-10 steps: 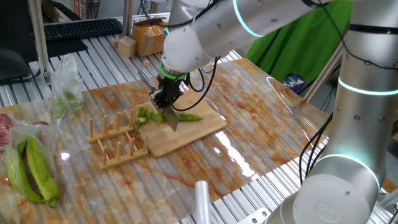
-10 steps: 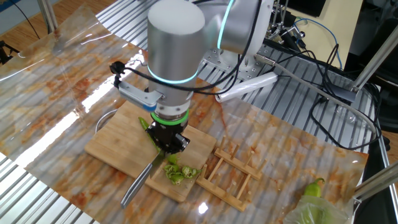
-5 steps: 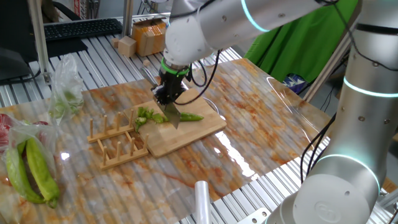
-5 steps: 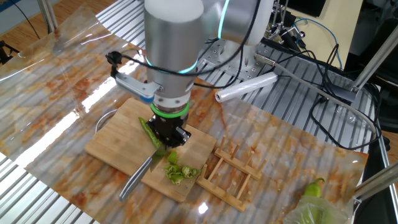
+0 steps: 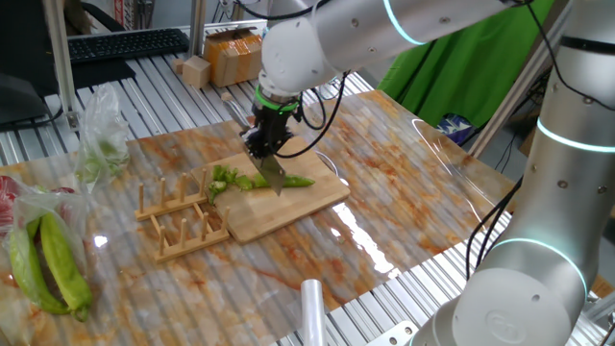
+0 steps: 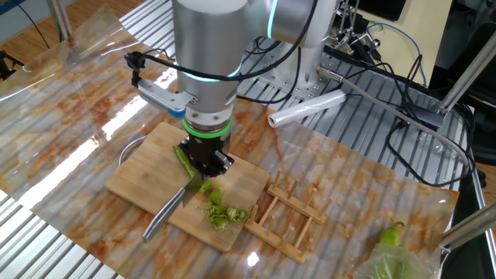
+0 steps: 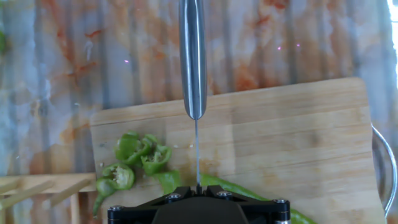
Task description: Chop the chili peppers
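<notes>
A slender green chili (image 5: 291,181) lies on the wooden cutting board (image 5: 288,208), with several cut slices (image 5: 226,177) beside its cut end. My gripper (image 5: 267,146) is shut on a knife (image 5: 273,174), and the blade stands edge-down over the chili. In the other fixed view the gripper (image 6: 203,160) is above the chili (image 6: 184,160), the knife's steel handle (image 6: 159,221) sticks out past the board's edge, and the slices (image 6: 221,214) lie near the rack. In the hand view the knife (image 7: 193,56) runs straight ahead from the gripper (image 7: 198,188), crossing the chili (image 7: 247,188) with the slices (image 7: 134,155) to the left.
A wooden rack (image 5: 179,217) sits against the board's left end. A plastic bag with big yellow-green peppers (image 5: 46,261) lies at the near left. A roll of film (image 6: 306,108) lies on the slatted table. A metal ring (image 7: 388,163) lies by the board's right end.
The gripper and knife have shifted a little along the chili, away from the slices and toward its uncut part. The slices and board have not moved.
</notes>
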Robot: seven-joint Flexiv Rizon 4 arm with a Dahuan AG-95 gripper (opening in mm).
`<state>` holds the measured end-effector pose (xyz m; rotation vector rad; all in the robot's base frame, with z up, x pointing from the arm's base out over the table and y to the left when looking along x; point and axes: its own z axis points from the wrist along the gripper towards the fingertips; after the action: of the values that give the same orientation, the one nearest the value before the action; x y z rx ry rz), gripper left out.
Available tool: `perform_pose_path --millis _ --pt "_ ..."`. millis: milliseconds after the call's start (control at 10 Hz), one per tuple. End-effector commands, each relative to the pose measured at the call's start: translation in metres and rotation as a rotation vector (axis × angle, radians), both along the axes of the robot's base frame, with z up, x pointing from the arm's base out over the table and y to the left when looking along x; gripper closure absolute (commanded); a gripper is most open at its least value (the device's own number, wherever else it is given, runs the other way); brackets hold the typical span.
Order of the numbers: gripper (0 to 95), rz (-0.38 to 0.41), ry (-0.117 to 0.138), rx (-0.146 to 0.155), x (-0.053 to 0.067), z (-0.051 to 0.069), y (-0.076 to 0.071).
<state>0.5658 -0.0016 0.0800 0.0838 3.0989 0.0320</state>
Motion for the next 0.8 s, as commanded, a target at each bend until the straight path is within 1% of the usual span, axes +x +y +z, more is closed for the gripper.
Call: perform_pose_path --millis 100,400,500,800 --pt "95.0 -0.012 -0.001 -0.006 0.0011 -0.0009 -0.0006" --pt "95.0 -0.003 -0.007 -0.004 -0.0005 -0.0048 -0.0088" --pt "95.0 -0.004 -0.007 0.000 -0.0010 -0.0055 -0.0097" --pt "95.0 -0.012 -0.009 0.000 -0.0051 -0.0057 -0.0096"
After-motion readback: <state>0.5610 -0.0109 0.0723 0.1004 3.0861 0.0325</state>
